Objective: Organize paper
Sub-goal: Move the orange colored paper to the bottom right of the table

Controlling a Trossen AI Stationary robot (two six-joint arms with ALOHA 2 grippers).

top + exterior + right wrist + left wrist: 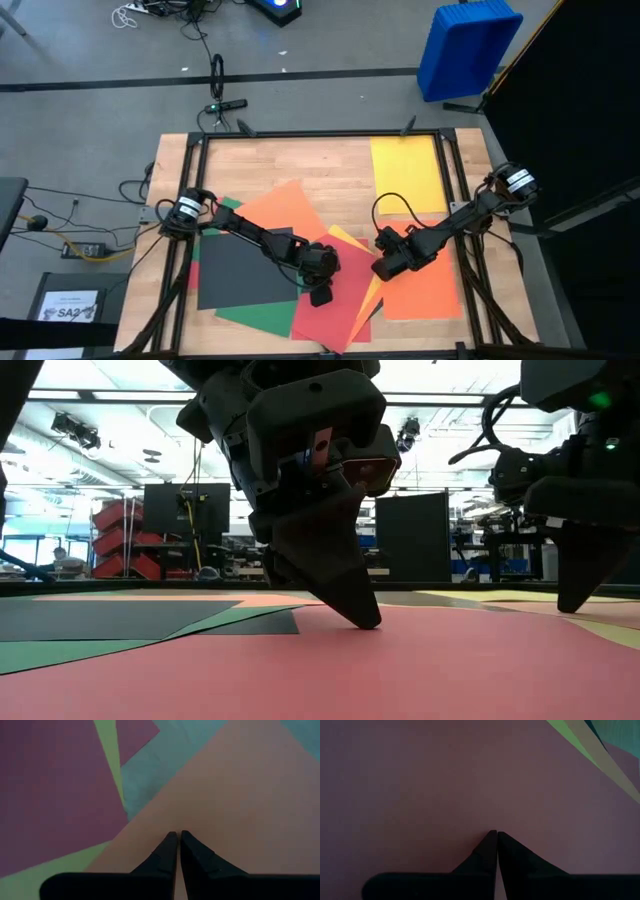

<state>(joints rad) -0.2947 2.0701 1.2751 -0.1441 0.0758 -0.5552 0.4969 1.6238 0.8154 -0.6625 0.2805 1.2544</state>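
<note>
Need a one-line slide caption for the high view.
Overhead: both arms over scattered coloured paper, left tool shut on the red sheet, right tool shut at the orange sheet.

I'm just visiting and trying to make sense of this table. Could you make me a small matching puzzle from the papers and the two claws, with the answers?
Things:
1. yellow sheet
2. dark grey sheet
3. left gripper
4. right gripper

Places:
A. tips shut, pressing on the red sheet
B. lying alone at the table's far right corner
C. tips shut, on the orange sheet at the right
D. under the left arm, over the green sheet

Pairs: 1-B, 2-D, 3-A, 4-C
</note>
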